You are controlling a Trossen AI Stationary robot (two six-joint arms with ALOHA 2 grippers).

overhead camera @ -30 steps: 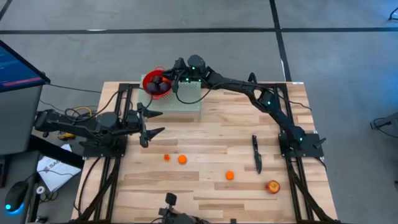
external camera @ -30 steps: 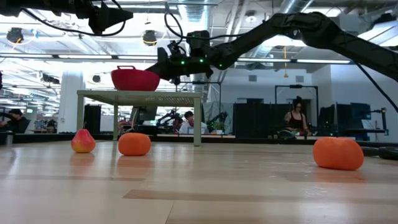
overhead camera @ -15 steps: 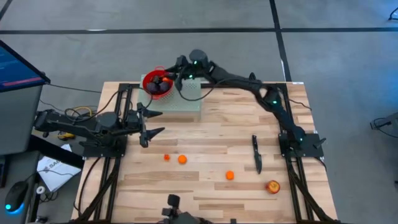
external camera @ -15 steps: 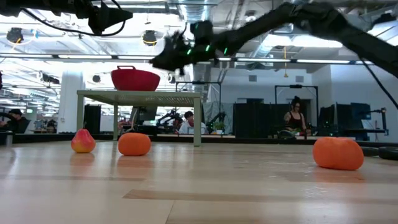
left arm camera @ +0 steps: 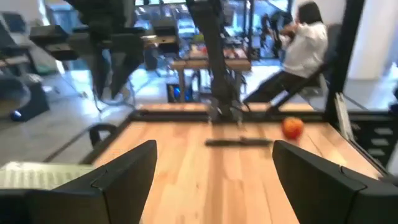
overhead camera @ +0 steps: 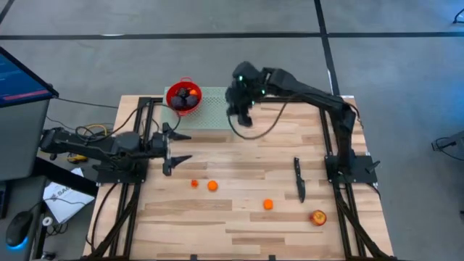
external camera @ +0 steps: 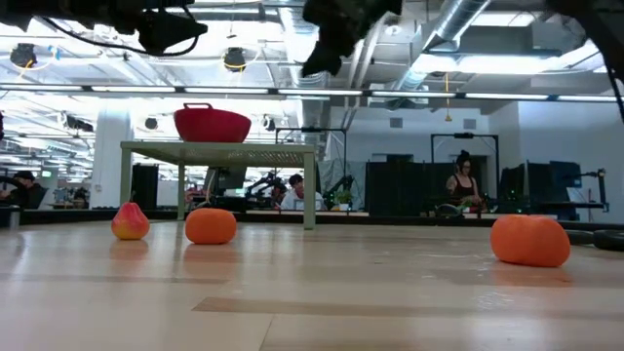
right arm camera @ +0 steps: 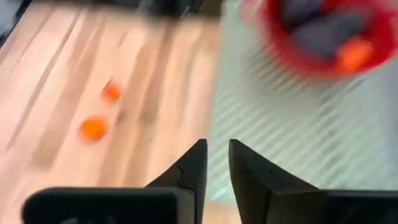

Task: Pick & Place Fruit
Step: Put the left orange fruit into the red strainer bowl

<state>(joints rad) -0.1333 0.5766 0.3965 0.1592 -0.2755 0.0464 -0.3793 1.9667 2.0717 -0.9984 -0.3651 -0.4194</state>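
Nearest the front edge of the counter [overhead camera: 246, 217] lie the loose fruit: the red-yellow apple-like fruit [overhead camera: 318, 217], then three orange fruits [overhead camera: 267, 204] in a rough row, the black knife [overhead camera: 299, 179] between them and the right arm's base. Farther back, the left claw [overhead camera: 176, 147] waits with fingers spread, near the two orange pieces on its side. Farthest, the right claw [overhead camera: 242, 116] hangs empty, fingers nearly pressed together, beside the red bowl [overhead camera: 171, 94] holding dark plums [overhead camera: 184, 97] on its raised grated stand [overhead camera: 214, 112]; the remaining fruit lies well forward of this claw.
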